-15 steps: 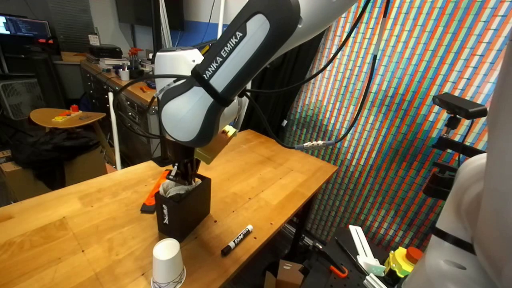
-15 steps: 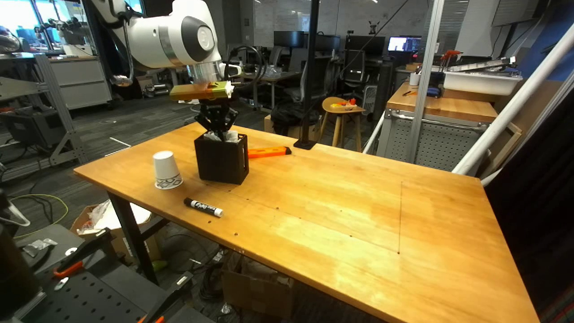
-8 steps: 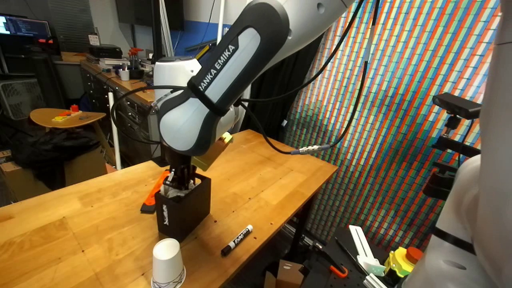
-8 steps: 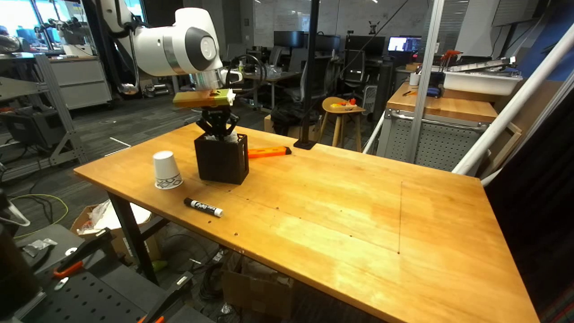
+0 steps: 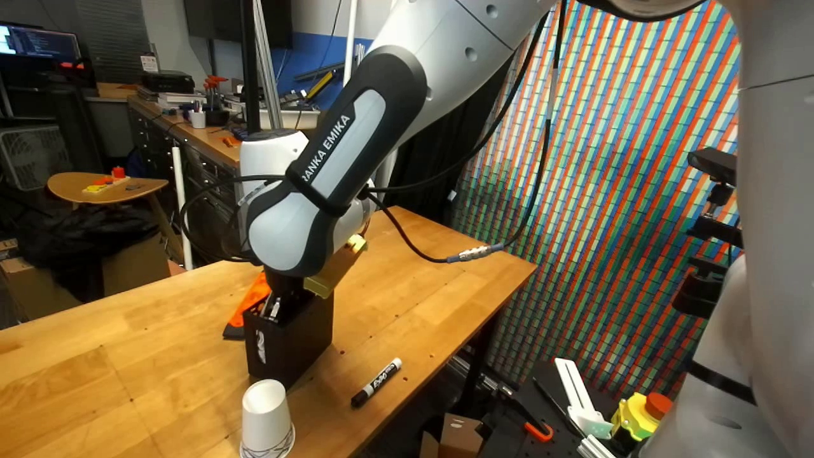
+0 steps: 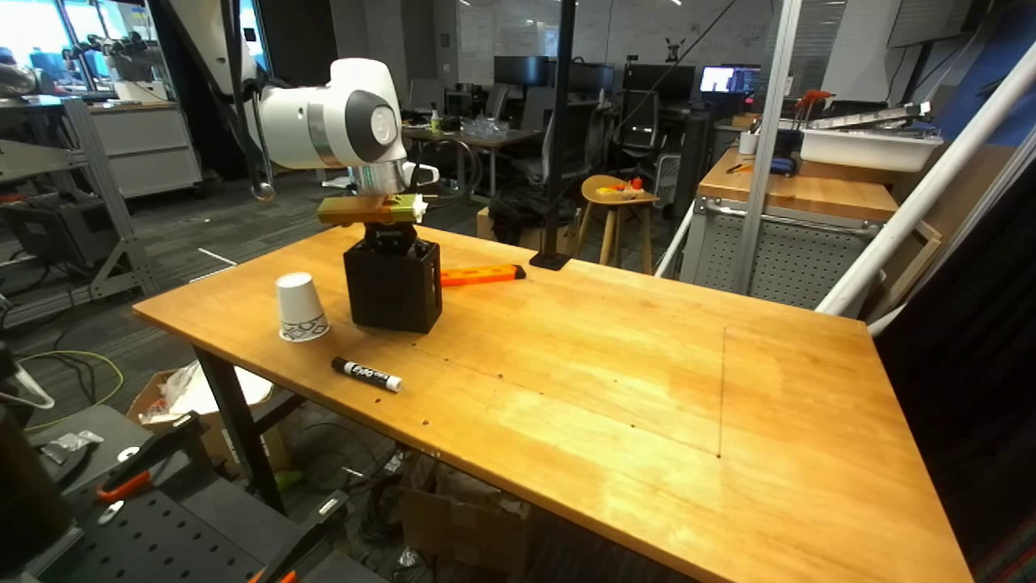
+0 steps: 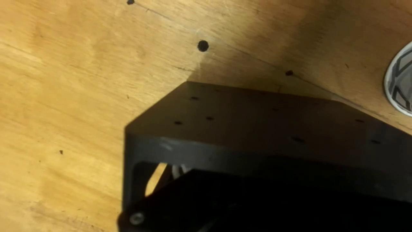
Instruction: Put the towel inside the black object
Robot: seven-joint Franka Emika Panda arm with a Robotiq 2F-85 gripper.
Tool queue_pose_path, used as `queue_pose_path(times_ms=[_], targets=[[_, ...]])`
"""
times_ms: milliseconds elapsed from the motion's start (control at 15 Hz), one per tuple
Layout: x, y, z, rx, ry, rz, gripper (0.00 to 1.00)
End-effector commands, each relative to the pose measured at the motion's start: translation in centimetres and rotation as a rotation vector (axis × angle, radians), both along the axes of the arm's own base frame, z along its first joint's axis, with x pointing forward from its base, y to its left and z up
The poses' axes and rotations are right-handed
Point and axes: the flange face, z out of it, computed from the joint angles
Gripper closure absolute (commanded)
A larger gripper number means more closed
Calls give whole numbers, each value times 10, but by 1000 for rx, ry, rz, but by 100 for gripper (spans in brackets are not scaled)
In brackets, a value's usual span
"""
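Gripper [image 6: 392, 240] was down in the black box [image 6: 394, 290], tips hidden, so no telling if spread or pinching. Box stood upright, mouth up, long axis roughly toward the paper cup [image 6: 299, 301]. Towel was out of sight, direction unclear; wrist view caught just a pale scrap [image 7: 176, 171] at the box's end, too small to call.

The window [image 6: 31, 24] glares; the wrist view is slightly soft, with shadow on the worktop [image 7: 70, 96] beside the box [image 7: 231, 129].

box [image 6: 392, 291]: black | cup [image 6: 299, 306]: white, dark geometric band | marker [image 6: 367, 375]: black, white
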Motion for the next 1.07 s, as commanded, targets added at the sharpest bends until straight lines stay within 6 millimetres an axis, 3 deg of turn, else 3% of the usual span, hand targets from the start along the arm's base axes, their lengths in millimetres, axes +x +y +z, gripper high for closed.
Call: queue_pose_path(times_ms=[0, 133, 533, 1000], targets=[[-14, -2, -31, 25, 90, -10, 100], [-13, -7, -18, 19, 78, -16, 99], [-3, -13, 46, 22, -30, -46, 99], [6, 1, 117, 11, -159, -6, 100]])
